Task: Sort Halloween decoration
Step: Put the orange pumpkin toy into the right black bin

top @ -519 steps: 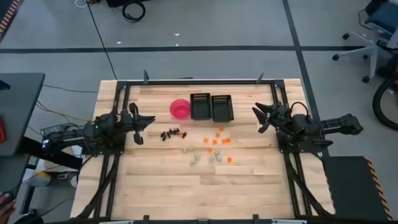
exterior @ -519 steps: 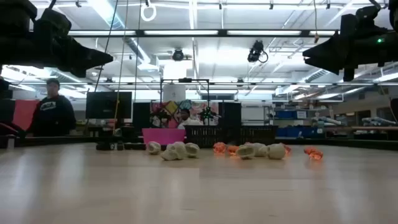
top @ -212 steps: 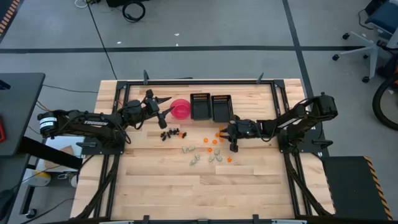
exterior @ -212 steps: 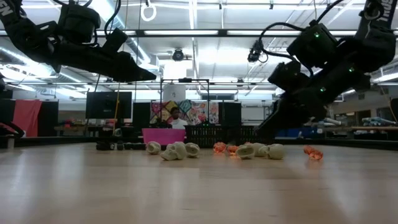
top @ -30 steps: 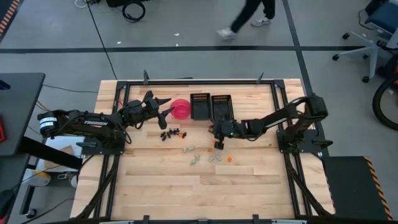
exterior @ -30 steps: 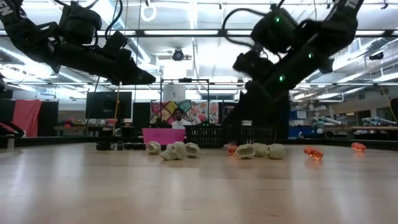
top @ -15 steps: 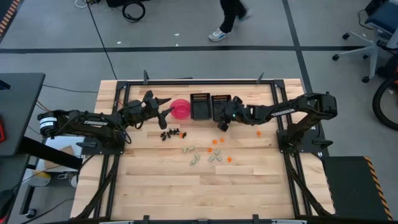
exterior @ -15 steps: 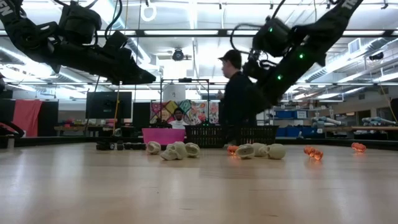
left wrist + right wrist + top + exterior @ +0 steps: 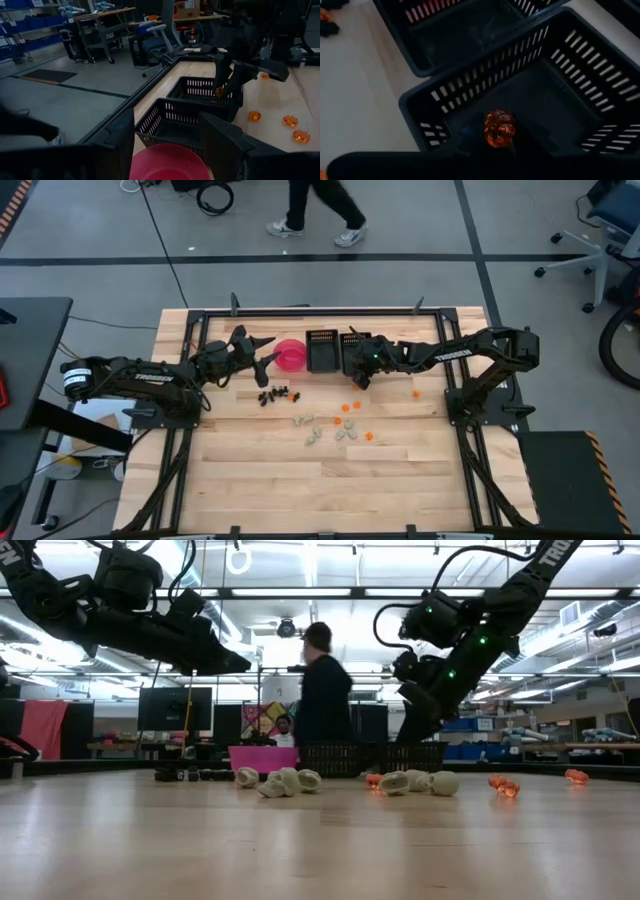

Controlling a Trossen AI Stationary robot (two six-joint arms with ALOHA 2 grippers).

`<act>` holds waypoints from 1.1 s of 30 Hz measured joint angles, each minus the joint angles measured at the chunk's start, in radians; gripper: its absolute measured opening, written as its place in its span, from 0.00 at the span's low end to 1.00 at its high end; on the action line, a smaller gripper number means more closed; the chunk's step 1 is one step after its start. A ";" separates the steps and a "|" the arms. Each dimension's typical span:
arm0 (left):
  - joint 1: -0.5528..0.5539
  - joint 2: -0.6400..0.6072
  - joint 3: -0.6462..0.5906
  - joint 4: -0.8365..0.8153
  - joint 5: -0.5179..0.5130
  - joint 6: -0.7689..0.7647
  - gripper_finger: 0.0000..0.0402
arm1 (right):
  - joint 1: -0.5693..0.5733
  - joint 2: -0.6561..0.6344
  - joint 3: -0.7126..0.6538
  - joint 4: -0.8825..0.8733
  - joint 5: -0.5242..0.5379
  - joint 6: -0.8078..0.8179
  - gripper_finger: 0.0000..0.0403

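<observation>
The right gripper [image 9: 500, 131] hangs over the right-hand black basket [image 9: 560, 95], its fingers pinched narrow on one orange piece [image 9: 499, 128]. The basket's open floor lies directly below the fingertips, and the second basket [image 9: 455, 35] stands just beyond it, touching or nearly so. This looks like the drop-off step of sorting: an orange piece carried to its container and not yet let go.

The next move likely calls for spreading the fingers so the piece falls inside the basket walls, then lifting clear and going back for another.

The left gripper [image 9: 165, 140] waits above the pink bowl [image 9: 167, 162], fingers partly open and empty, with the bowl's rim just under the fingertips.

The rest of the decoration lies on the table [image 9: 260, 470]: a cluster of dark pieces [image 9: 275, 394] near the left fingers, pale pieces [image 9: 325, 430] nearer the middle, and loose orange pieces [image 9: 350, 408] near the right fingers, one [image 9: 415, 393] off on its own.

A person [image 9: 322, 705] walks past behind the table.
</observation>
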 joint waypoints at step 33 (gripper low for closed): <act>0.000 0.000 0.000 -0.026 0.000 -0.002 0.47 | 0.119 -0.377 0.001 -0.687 0.087 0.312 0.53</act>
